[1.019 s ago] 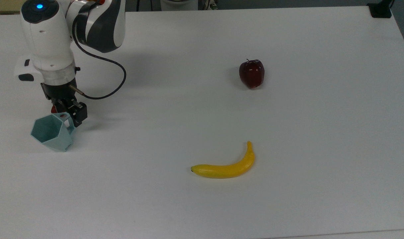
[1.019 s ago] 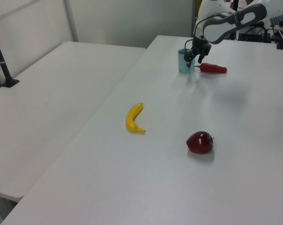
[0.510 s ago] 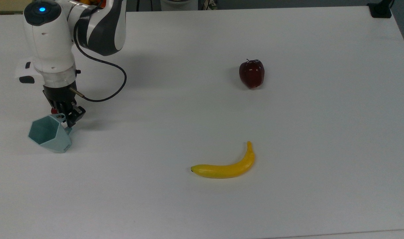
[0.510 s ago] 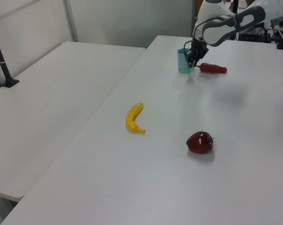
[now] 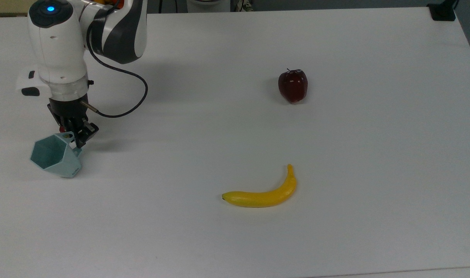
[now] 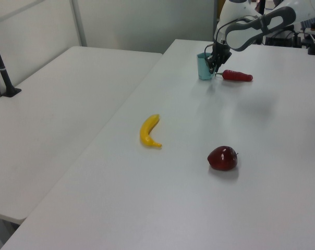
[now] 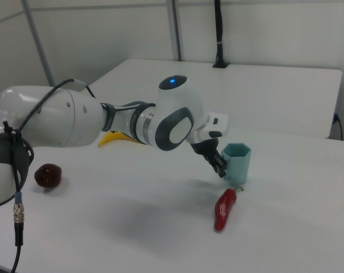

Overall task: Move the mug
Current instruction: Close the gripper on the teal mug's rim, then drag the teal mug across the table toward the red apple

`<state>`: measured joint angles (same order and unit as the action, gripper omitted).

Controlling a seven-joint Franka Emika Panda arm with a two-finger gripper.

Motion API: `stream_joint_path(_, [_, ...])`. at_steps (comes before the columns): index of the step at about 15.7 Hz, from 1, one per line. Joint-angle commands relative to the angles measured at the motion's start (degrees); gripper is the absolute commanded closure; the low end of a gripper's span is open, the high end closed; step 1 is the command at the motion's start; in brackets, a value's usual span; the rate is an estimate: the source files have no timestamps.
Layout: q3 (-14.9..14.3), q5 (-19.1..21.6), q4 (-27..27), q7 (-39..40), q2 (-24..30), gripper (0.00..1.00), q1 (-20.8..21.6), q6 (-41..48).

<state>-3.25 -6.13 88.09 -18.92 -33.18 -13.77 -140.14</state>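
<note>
The pale teal faceted mug (image 5: 53, 158) is at the top view's left edge of the white table, its hexagonal mouth showing. My gripper (image 5: 75, 137) points down at the mug's upper right side and is shut on its small handle. The left view has the mug (image 6: 203, 66) at the table's far end with the gripper (image 6: 213, 65) against its right side. From the right view the mug (image 7: 237, 161) appears upright, the gripper (image 7: 220, 168) pressed to its left side.
A red chili pepper (image 7: 224, 207) lies just beside the mug, also visible as the chili (image 6: 237, 76) in the left view. A dark red apple (image 5: 292, 85) and a yellow banana (image 5: 263, 195) lie farther right in the top view. A black cable (image 5: 134, 96) loops off the wrist.
The fingers, spread around the mug's handle a second ago, have closed on it. The mug has shifted a little toward the top view's left with the gripper.
</note>
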Motion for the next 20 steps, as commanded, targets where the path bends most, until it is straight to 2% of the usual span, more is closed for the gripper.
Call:
stream_joint_path(1, [0.17,-3.09,4.19,-1.21,4.61,0.98,1.90,0.22])
stream_joint_path(5, [1.05,-5.73,13.66,-1.12,12.42,0.98,5.24,0.22])
stream_joint_path(10, [6.84,-8.46,26.33,-1.12,22.62,0.98,6.47,0.31])
stream_joint_path(12, [7.91,-9.42,30.63,-1.12,25.53,0.98,8.31,0.31])
stream_joint_path(13, [8.00,-9.77,33.00,-1.30,26.93,0.98,10.67,0.40])
stream_joint_path(16, [8.00,-9.86,36.97,-1.47,29.31,0.97,14.90,0.40])
stream_joint_path(20, [8.00,-10.13,37.25,-1.39,29.05,0.97,16.58,0.40])
